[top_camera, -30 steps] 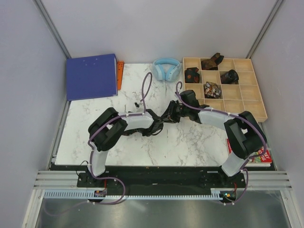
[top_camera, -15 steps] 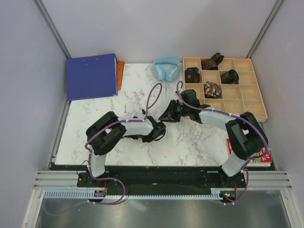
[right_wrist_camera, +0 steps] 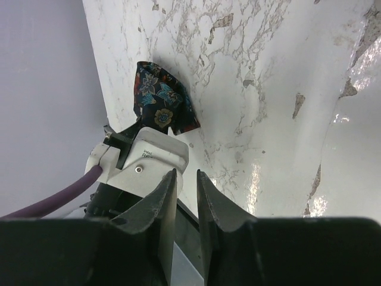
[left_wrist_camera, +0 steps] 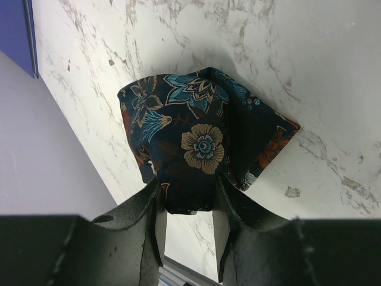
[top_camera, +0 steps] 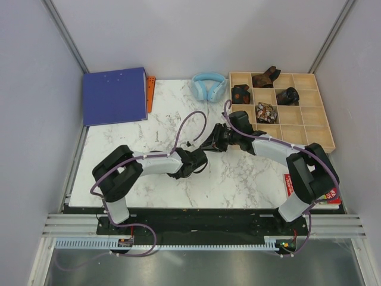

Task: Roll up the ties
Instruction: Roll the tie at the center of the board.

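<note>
Well, grey walls [top_camera: 196, 30] round marble table [top_camera: 238, 179]; left hand [left_wrist_camera: 187, 185] tight on tie [left_wrist_camera: 196, 131], right hand [right_wrist_camera: 186, 174] narrow

The top camera looks steeply down from above and behind the arm bases, taking in the whole desk [top_camera: 238, 179]. The left wrist camera sits close over the left pincer [left_wrist_camera: 187, 193], facing the marble. The right wrist camera looks on from farther back; both wrist views show the tie [left_wrist_camera: 196, 137].
</note>
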You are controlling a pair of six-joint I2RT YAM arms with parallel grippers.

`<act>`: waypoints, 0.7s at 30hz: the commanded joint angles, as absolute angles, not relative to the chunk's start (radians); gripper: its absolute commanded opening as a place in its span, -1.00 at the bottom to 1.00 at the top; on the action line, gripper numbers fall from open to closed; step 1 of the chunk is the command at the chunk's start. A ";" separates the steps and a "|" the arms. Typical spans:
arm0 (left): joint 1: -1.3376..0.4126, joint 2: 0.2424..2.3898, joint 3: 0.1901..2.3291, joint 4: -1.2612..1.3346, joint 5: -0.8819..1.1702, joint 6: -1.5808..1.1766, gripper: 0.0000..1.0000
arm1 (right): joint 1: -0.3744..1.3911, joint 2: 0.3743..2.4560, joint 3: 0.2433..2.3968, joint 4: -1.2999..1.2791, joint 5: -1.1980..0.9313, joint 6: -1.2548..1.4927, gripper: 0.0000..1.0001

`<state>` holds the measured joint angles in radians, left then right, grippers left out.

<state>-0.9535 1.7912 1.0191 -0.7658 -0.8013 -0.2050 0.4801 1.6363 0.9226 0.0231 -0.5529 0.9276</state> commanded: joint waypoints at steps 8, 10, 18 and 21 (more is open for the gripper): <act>-0.960 1.611 1.012 -0.650 -0.611 -0.117 -0.09 | 0.459 1.592 0.933 0.003 -0.561 0.897 -0.39; -0.960 1.591 1.022 -0.666 -0.594 -0.120 -0.02 | 0.451 1.595 0.956 0.003 -0.561 0.897 -0.35; -0.960 1.505 1.002 -0.683 -0.523 -0.129 0.11 | 0.448 1.666 1.090 -0.097 -0.560 0.867 -0.17; -0.962 1.471 0.977 -0.678 -0.499 -0.137 0.15 | 0.446 1.689 1.124 -0.115 -0.554 0.861 -0.08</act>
<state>-0.9554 1.5295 0.9951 -0.6975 -0.5488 -0.1532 0.4477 1.6588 1.0592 -0.0811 -0.5529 0.8867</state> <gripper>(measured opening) 0.564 0.445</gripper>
